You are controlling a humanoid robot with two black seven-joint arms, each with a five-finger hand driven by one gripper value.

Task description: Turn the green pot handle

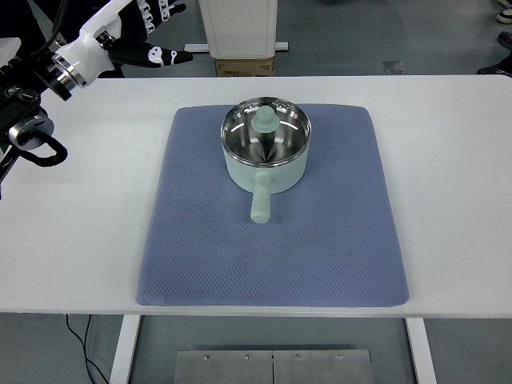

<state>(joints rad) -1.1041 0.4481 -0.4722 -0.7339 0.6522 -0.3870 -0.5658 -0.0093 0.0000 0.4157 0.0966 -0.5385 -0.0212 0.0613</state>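
Observation:
A pale green pot with a shiny steel inside stands on the blue mat, toward its far middle. Its green handle points straight toward the table's near edge. A green knobbed piece rests inside the pot. My left hand is at the picture's top left, above the table's far left corner, well away from the pot. Its fingers are spread and hold nothing; part of the hand is cut off by the top edge. The right arm is out of view.
The white table carries only the mat and pot. Beyond the far edge stand a white pedestal and a cardboard box. A person's legs show at the top left.

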